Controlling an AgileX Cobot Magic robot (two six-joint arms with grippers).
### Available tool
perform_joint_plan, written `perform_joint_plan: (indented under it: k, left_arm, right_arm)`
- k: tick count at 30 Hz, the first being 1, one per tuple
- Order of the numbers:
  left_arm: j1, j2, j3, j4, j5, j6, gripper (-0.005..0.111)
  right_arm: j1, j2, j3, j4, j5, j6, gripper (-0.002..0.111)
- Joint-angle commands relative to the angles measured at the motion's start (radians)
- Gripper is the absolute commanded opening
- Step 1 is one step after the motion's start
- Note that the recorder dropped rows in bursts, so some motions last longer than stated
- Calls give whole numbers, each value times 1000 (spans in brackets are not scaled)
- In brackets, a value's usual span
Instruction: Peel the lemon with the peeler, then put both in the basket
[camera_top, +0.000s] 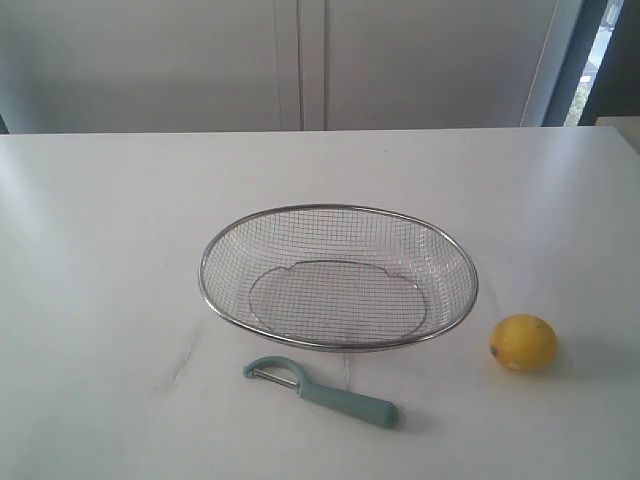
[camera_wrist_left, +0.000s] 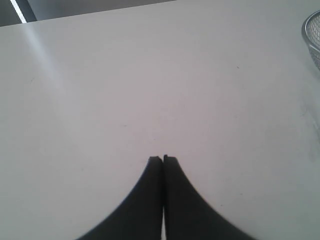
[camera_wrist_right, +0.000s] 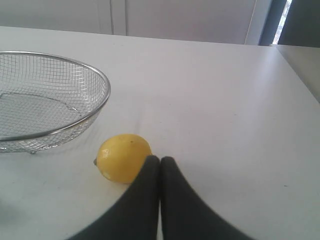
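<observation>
My left tool (camera_wrist_left: 163, 159) and right tool (camera_wrist_right: 160, 159) sit closed and empty, so I'd open both wide, steady the lemon (camera_top: 523, 343) right of the basket (camera_top: 204, 272), and grip the peeler (camera_top: 320, 391) by its handle.

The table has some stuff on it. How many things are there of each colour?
Yellow: 1, the lemon
Teal: 1, the peeler
Silver: 1, the basket
Total: 3
</observation>
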Motion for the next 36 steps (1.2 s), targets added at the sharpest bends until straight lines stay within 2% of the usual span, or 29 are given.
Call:
perform_joint_plan:
  k: [1,11,19,36]
  left_arm:
    - [-5,-5,4,-8,-1,2,0]
    - [-5,-5,4,-8,-1,2,0]
    - [-5,-5,4,-8,-1,2,0]
    - [-5,-5,4,-8,-1,2,0]
  right_arm:
    - [1,-6,3,-9,-8,-1,0]
    - [1,-6,3,-34,-55,-28,0]
    - [1,-6,3,-30,-454,-18,0]
    - [1,-6,3,-8,-857,-19,0]
